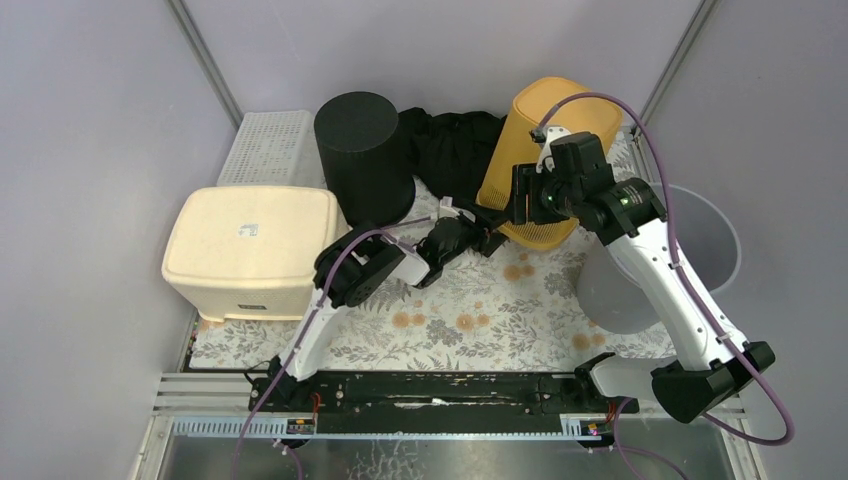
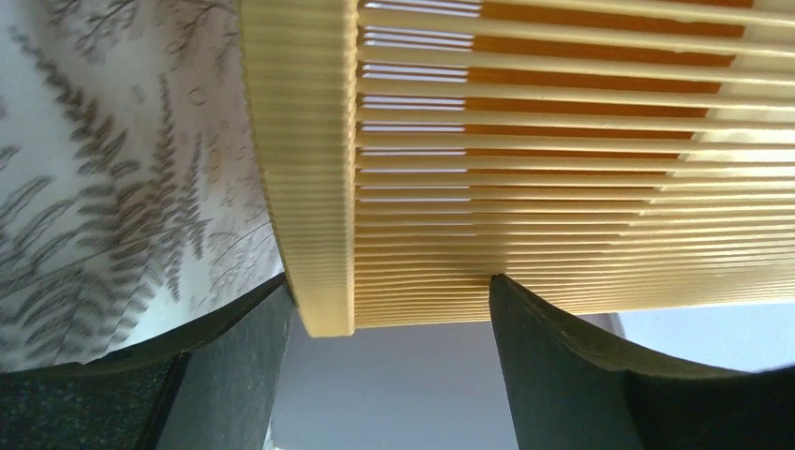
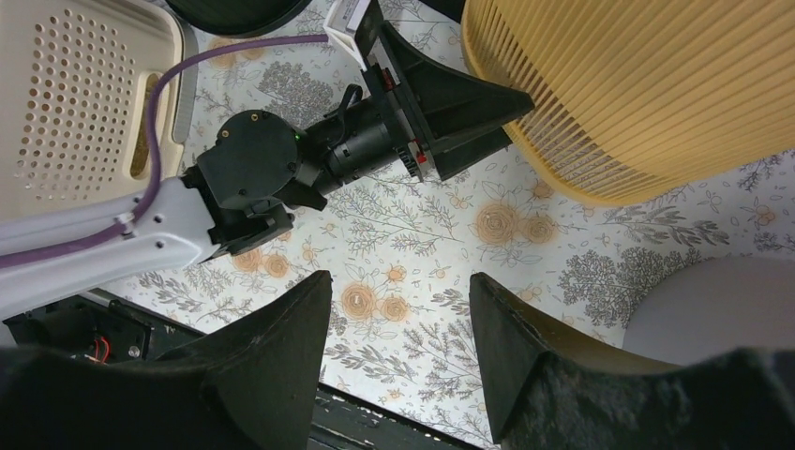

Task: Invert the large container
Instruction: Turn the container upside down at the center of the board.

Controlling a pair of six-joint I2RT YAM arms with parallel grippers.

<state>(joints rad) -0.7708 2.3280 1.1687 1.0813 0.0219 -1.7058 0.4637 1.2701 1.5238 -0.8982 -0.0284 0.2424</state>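
Note:
The large container (image 1: 530,110) is a yellow slatted basket at the back right. It stands tilted, its base up and away and its mouth rim low over the flowered tablecloth. My left gripper (image 1: 490,235) reaches to that rim from the left. In the left wrist view the rim (image 2: 309,187) sits between the fingers of the left gripper (image 2: 389,291), which stand wide apart and open. My right gripper (image 1: 522,195) hovers in front of the basket (image 3: 637,94). In its own view the right gripper (image 3: 398,281) is open with only tablecloth showing between the fingers.
A cream box (image 1: 250,250) stands bottom-up at the left, with a white perforated tray (image 1: 270,145) behind it. A black bin (image 1: 365,150) and black cloth (image 1: 450,150) lie at the back. A grey bin (image 1: 700,250) stands at the right, behind my right arm.

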